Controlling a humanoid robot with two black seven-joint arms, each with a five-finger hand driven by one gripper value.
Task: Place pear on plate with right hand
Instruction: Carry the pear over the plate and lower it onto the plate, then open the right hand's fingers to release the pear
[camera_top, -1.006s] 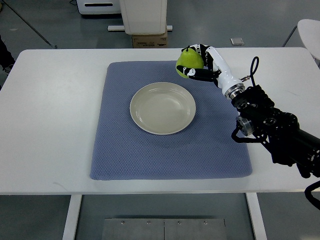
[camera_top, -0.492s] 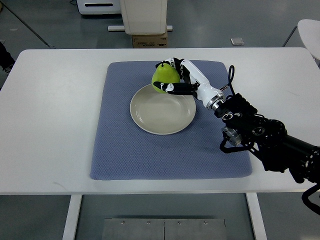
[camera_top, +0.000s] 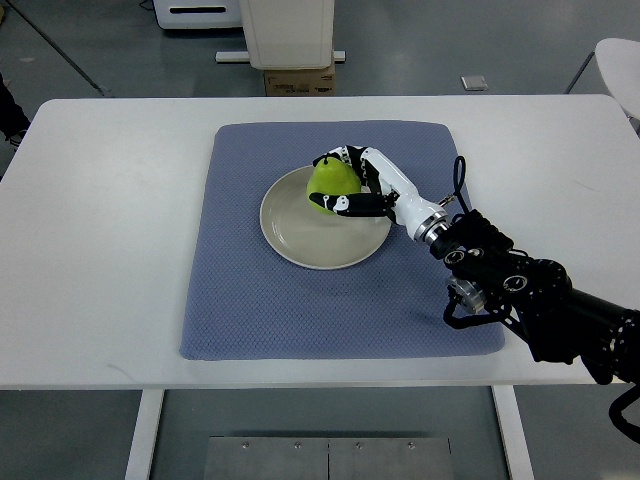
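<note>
Pear (camera_top: 330, 182) — green, stem end pointing up and away from you, clasped in the fingers of the right hand (camera_top: 352, 188) and sitting over the far right part of the plate (camera_top: 300, 238), inside its rim; you cannot tell from above whether it touches the dish. The hand lies to the pear's right, its arm trailing off toward the picture's right edge, the plate's centre down and to the left. Plate on the blue mat (camera_top: 240, 300) — your left hand is not in view.
</note>
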